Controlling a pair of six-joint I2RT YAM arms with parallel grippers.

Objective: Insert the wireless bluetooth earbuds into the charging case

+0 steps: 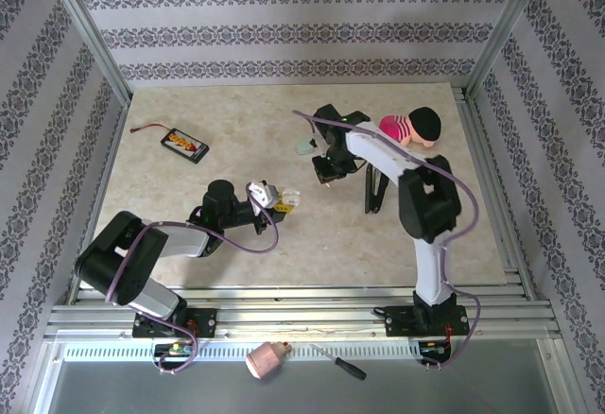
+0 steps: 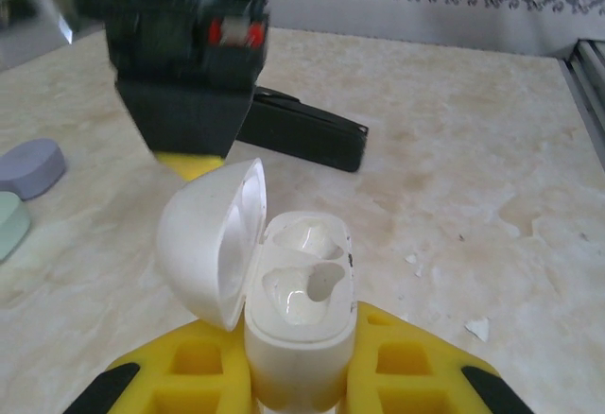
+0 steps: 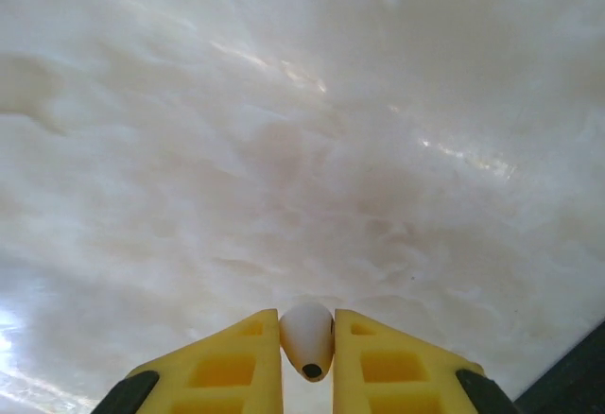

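Note:
My left gripper [image 2: 301,324] [image 1: 280,198] is shut on a white charging case [image 2: 301,286], held upright between its yellow fingers. The case's lid [image 2: 213,239] is swung open to the left and both wells face up. My right gripper [image 3: 306,324] is shut on a small whitish earbud [image 3: 306,340], pinched between its yellow fingertips just above the marble table [image 3: 302,130]. From overhead, the right gripper [image 1: 329,172] hangs low over the table, up and to the right of the left gripper. In the left wrist view it is the black block [image 2: 189,64] behind the case.
A lilac case [image 2: 33,166] and a mint-green case [image 2: 8,225] [image 1: 304,146] lie to the left. A black oblong object [image 2: 307,135] lies behind the right gripper. A black battery pack [image 1: 184,144] rests at the far left and a pink-and-black object [image 1: 414,128] at the far right.

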